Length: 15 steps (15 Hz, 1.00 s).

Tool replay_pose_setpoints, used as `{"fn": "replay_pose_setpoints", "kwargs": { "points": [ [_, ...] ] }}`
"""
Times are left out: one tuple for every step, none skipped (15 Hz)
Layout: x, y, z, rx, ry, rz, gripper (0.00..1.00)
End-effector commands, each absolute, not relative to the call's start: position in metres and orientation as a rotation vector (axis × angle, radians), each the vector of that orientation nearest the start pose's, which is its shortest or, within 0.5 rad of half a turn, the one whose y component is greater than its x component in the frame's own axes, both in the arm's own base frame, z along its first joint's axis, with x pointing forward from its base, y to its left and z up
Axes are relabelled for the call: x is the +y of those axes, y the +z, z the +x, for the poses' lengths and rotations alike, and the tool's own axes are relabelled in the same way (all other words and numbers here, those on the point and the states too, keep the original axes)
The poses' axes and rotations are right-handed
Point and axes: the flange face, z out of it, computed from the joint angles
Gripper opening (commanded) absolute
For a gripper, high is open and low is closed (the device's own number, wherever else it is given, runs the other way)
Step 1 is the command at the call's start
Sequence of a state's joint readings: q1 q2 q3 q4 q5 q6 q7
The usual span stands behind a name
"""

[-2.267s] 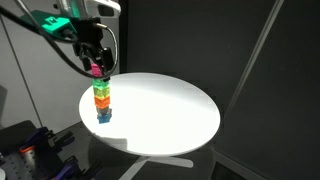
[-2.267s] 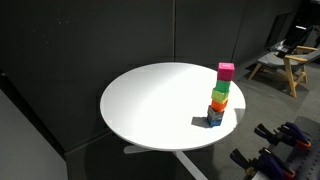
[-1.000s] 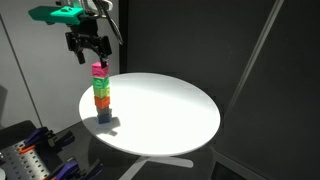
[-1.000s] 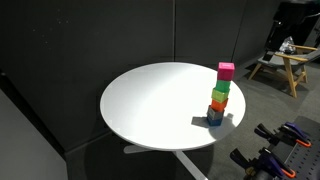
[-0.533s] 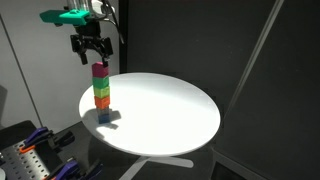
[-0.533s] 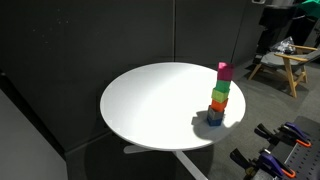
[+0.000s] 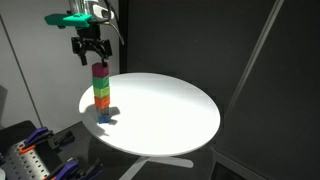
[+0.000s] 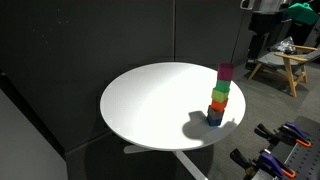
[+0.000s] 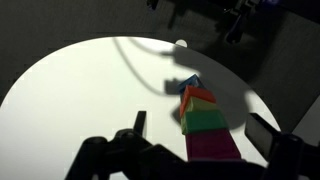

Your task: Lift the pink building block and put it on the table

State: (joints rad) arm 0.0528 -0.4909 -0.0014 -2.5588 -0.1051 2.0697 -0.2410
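The pink building block sits on top of a stack of coloured blocks near the edge of the round white table. It also shows in the other exterior view, in shadow. Below it are a green block and an orange block. My gripper hangs open and empty just above the stack, slightly off to one side; it also shows in the other exterior view. In the wrist view the pink block lies between my spread fingers.
The stack stands close to the table's rim. Dark curtains surround the table. A wooden armchair and tool racks stand on the floor beyond the edge.
My gripper rose off the stack earlier. In the last second it has drifted back over the stack and come into the exterior view's corner. Its shadow now covers the pink block.
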Motion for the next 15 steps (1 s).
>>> {"fn": "replay_pose_setpoints", "kwargs": {
  "points": [
    [0.027,0.443,0.393,-0.566,0.024,-3.175,1.0],
    [0.029,0.443,0.393,-0.573,0.021,-3.174,1.0],
    [0.031,0.443,0.393,-0.579,0.018,-3.175,1.0],
    [0.033,0.444,0.394,-0.58,0.015,-3.178,1.0],
    [0.033,0.444,0.396,-0.577,0.012,-3.179,1.0],
    [0.034,0.444,0.397,-0.574,0.01,-3.181,1.0],
    [0.034,0.445,0.399,-0.57,0.008,-3.183,1.0],
    [0.034,0.445,0.401,-0.567,0.007,-3.184,1.0],
    [0.035,0.445,0.403,-0.563,0.005,-3.185,1.0],
    [0.035,0.445,0.406,-0.558,0.011,-3.186,1.0],
    [0.036,0.445,0.408,-0.554,0.013,-3.186,1.0],
    [0.036,0.444,0.411,-0.55,0.013,-3.19,1.0],
    [0.038,0.443,0.415,-0.542,0.016,-3.193,1.0],
    [0.039,0.442,0.418,-0.535,0.019,-3.196,1.0],
    [0.041,0.442,0.421,-0.528,0.021,-3.198,1.0]
  ]
}}
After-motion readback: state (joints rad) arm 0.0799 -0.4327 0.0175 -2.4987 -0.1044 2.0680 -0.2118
